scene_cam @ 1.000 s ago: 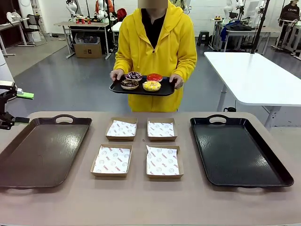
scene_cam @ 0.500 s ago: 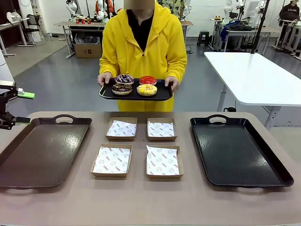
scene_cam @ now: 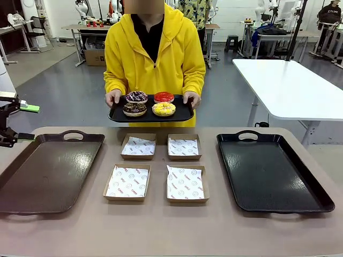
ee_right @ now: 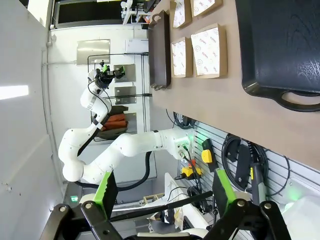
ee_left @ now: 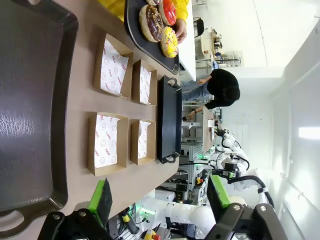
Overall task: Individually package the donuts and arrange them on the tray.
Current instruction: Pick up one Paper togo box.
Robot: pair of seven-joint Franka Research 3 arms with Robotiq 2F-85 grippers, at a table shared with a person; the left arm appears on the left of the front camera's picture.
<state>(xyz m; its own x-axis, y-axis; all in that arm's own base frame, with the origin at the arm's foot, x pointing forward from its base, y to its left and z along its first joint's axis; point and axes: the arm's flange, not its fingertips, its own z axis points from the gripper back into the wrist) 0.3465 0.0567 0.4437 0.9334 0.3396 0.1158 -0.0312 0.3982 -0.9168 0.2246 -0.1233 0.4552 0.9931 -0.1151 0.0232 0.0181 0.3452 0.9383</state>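
A person in a yellow hoodie stands at the far side of the table holding a small black tray point(scene_cam: 179, 116) with both hands. On it lie four donuts: dark with sprinkles point(scene_cam: 136, 96), glossy red point(scene_cam: 164, 97), chocolate-brown point(scene_cam: 134, 108) and yellow with sprinkles point(scene_cam: 163, 109). In the left wrist view the chocolate donut point(ee_left: 151, 22), the red donut point(ee_left: 168, 11) and the yellow donut point(ee_left: 169, 41) appear at the top. My left gripper point(scene_cam: 32, 123) point(ee_left: 160, 200) hangs open beyond the table's left edge. My right gripper point(ee_right: 165, 192) is open too, off the table's near right side.
Four open cardboard boxes lined with printed paper sit mid-table point(scene_cam: 139, 146) point(scene_cam: 184, 147) point(scene_cam: 127, 182) point(scene_cam: 185, 183). A large brown tray point(scene_cam: 48, 171) lies at the left and a large black tray point(scene_cam: 270, 171) at the right. A white table point(scene_cam: 289, 85) stands behind.
The person has stepped to the picture's left and closer to the table, carrying the donut tray along. Neither arm has moved.
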